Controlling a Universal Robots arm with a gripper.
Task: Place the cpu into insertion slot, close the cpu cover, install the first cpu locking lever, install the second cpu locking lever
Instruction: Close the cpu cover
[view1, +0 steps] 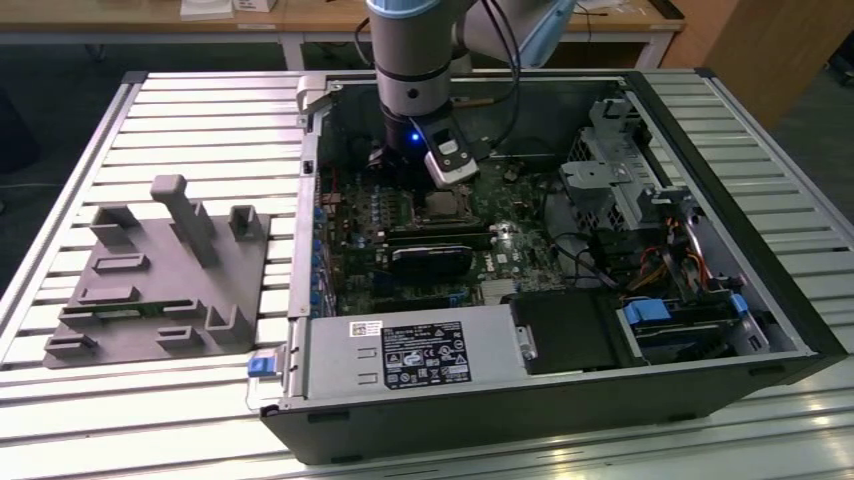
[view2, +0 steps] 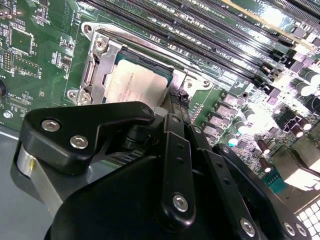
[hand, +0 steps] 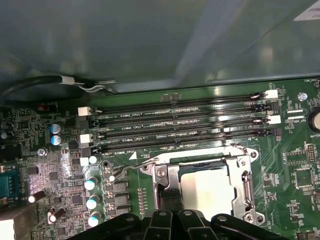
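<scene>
The cpu (hand: 207, 187) (view2: 136, 85) lies flat in the insertion slot (view1: 438, 207), pale metal face up. The cpu cover (hand: 169, 176) (view2: 100, 62) rests down around it, the chip showing through its window. A thin wire locking lever (hand: 131, 168) runs from the socket's corner, its hooked end standing out over the green board. My gripper (hand: 171, 201) (view2: 176, 102) (view1: 411, 182) hangs inside the case right at the cover's edge. Its fingers are pressed together, with nothing seen between them. The black linkages hide the near part of the socket in both wrist views.
Several memory slots (hand: 185, 125) run alongside the socket. A black card (view1: 434, 255), the power supply (view1: 400, 355) and drive bays with cables (view1: 654, 230) crowd the case. A grey fixture block (view1: 154, 270) sits on the slatted table at the exterior view's left.
</scene>
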